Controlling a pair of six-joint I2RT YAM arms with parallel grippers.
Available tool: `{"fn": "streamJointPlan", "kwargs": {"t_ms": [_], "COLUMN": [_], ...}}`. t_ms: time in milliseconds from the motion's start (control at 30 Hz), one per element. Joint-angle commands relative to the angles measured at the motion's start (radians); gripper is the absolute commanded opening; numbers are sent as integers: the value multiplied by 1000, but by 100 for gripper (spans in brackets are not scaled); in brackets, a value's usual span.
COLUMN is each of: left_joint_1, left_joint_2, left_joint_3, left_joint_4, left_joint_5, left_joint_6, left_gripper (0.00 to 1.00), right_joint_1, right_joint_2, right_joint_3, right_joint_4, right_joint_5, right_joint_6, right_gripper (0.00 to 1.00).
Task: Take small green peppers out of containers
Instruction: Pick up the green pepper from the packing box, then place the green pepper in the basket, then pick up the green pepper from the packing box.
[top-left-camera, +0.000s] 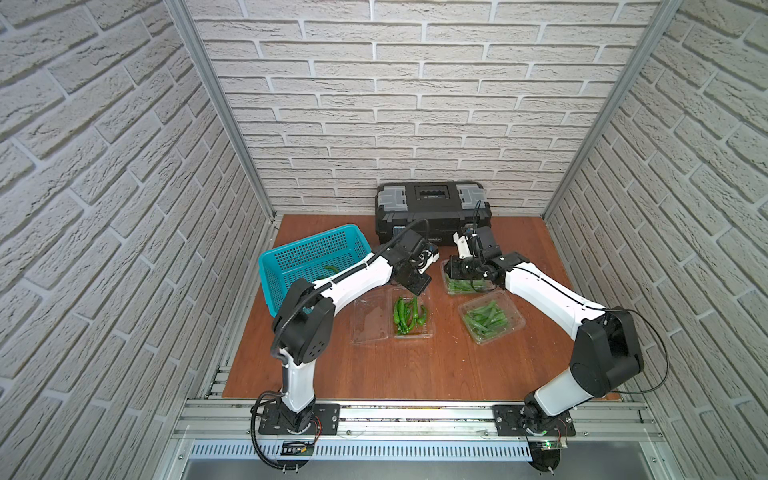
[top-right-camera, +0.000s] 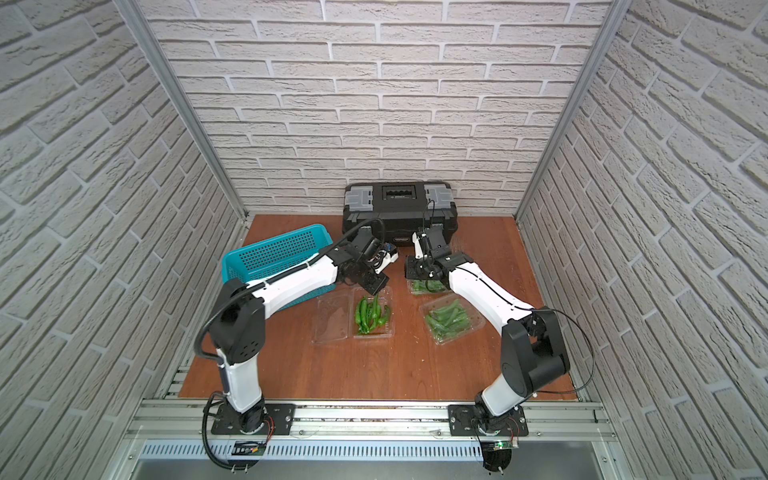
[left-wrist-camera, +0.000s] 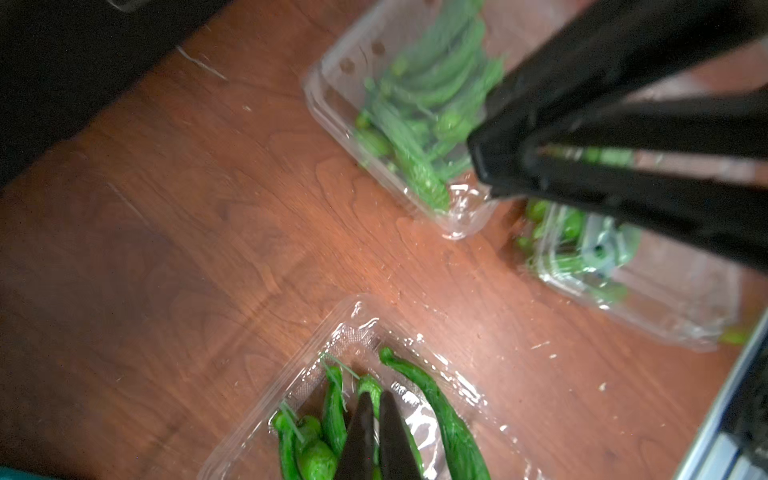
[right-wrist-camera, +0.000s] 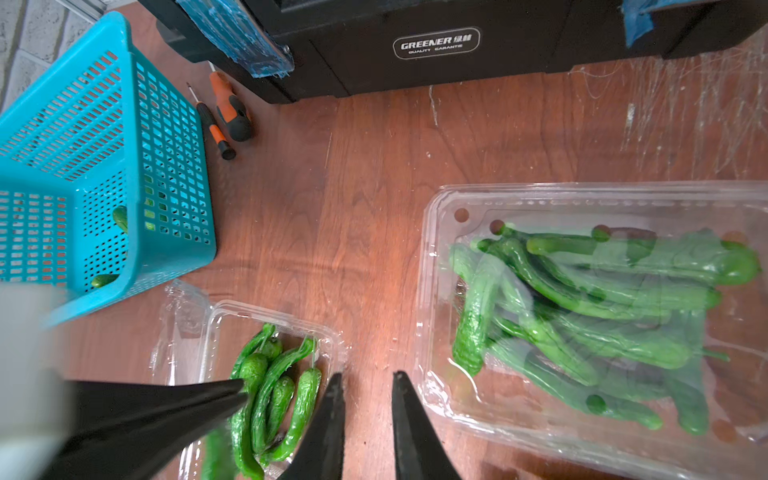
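Observation:
Three clear containers lie on the wooden table. The middle one (top-left-camera: 428, 332) (left-wrist-camera: 291, 374) lies open, with its lid (top-left-camera: 370, 320) flat to the left and several small green peppers (top-left-camera: 405, 318) (right-wrist-camera: 274, 395) inside. My left gripper (top-left-camera: 415, 296) (left-wrist-camera: 376, 395) points down into it, shut above the peppers. The right container (top-left-camera: 490, 322) and the back container (top-left-camera: 465, 286) (right-wrist-camera: 582, 311) are closed and full of peppers. My right gripper (top-left-camera: 451, 272) (right-wrist-camera: 368, 376) hangs slightly open over bare wood between the open and back containers, with nothing between its fingers.
A teal perforated basket (top-left-camera: 316, 257) at the left rear holds two peppers (top-left-camera: 331, 269). A black toolbox (top-left-camera: 432, 208) stands against the back wall. Two orange-and-black screwdrivers (right-wrist-camera: 230, 112) lie between the basket and the toolbox.

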Motion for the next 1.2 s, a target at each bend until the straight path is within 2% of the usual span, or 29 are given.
{"fn": "streamJointPlan", "kwargs": {"t_ms": [0, 167, 367, 467, 567, 600, 633, 667, 700, 733, 833, 1000, 1167], "left_joint_1": [80, 230, 421, 480, 486, 485, 485, 484, 484, 478, 433, 376, 352], "left_joint_2": [-118, -256, -372, -428, -476, -488, -496, -498, -492, -483, -450, -397, -336], "left_joint_3": [-108, -243, -379, -444, -503, -523, -548, -560, -567, -567, -545, -488, -450], "left_joint_4": [258, 493, 640, 615, 516, 488, 461, 433, 405, 387, 355, 352, 378], "left_joint_5": [57, 120, 66, -89, -358, -442, -509, -549, -570, -579, -614, -631, -562], "left_joint_6": [-131, -332, -511, -549, -592, -626, -668, -704, -732, -741, -729, -663, -624], "left_gripper": [0, 0, 0, 0, 0, 5, 35, 59, 74, 81, 89, 93, 95], "right_joint_1": [10, 61, 180, 236, 279, 292, 303, 310, 319, 324, 332, 335, 336], "right_joint_2": [11, 17, 64, 123, 194, 218, 238, 254, 271, 284, 311, 316, 318], "right_joint_3": [23, 22, 26, 41, 63, 74, 83, 91, 102, 113, 138, 142, 142], "right_joint_4": [27, 64, 54, 35, 13, 6, -1, -5, -13, -25, -47, -54, -43], "right_joint_5": [-44, -144, -193, -190, -176, -171, -165, -156, -140, -120, -59, -4, 3], "right_joint_6": [-5, -64, -160, -182, -187, -188, -189, -189, -189, -189, -179, -170, -169], "right_gripper": [22, 22, 22, 23, 24, 24, 25, 26, 26, 27, 27, 27, 27]}}
